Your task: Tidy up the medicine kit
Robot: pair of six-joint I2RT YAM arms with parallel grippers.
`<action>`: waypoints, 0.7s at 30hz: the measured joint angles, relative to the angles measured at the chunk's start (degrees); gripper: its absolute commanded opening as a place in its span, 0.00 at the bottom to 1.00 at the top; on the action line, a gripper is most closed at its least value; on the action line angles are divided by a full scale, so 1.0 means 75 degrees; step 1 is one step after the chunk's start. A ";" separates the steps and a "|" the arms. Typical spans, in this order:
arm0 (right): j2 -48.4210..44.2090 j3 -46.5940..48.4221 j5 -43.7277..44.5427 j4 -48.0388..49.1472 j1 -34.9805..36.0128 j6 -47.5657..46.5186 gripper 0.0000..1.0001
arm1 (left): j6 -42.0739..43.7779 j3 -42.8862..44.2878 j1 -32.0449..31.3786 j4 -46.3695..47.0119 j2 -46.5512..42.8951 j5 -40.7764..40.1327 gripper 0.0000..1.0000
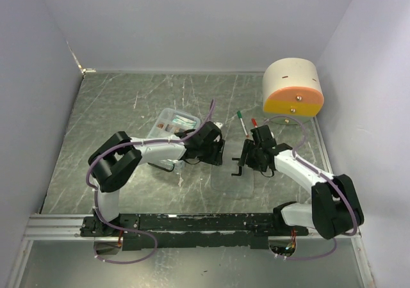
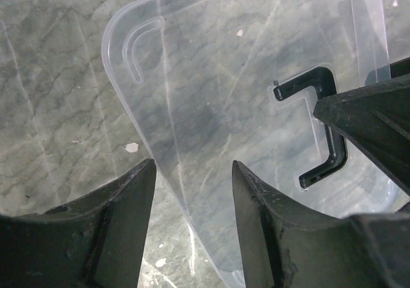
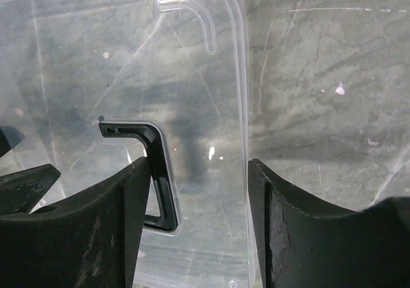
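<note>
The medicine kit's clear lid point(image 2: 211, 96) point(image 3: 128, 64), with its black handle point(image 2: 333, 141) point(image 3: 160, 166), lies between my two grippers at mid-table. My left gripper point(image 2: 193, 166) point(image 1: 221, 150) is open, and the lid's left edge runs through the gap between its jaws. On the opposite side my right gripper point(image 3: 198, 163) point(image 1: 246, 155) is open astride the lid's other long edge, one finger beside the handle. The kit's clear box point(image 1: 173, 123), with small items inside, sits behind the left gripper.
A big cream, orange and yellow drum point(image 1: 291, 86) stands at the back right. A green-capped pen point(image 1: 241, 123) and a red-capped pen point(image 1: 254, 123) lie just behind the right gripper. White walls close in the marbled table on three sides.
</note>
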 measured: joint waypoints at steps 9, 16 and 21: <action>-0.1384 -0.0187 0.0452 -0.0338 0.0038 0.0315 0.50 | 0.0076 0.0198 0.0201 -0.0038 -0.0289 0.0906 0.63; -0.2229 -0.0204 0.0667 -0.0431 0.0035 0.0615 0.50 | 0.0082 0.0309 0.0411 -0.0073 -0.0868 0.1297 0.64; -0.2792 -0.0204 0.0734 -0.0463 0.0035 0.0825 0.50 | 0.0085 0.0326 0.0481 -0.0073 -0.1204 0.1416 0.64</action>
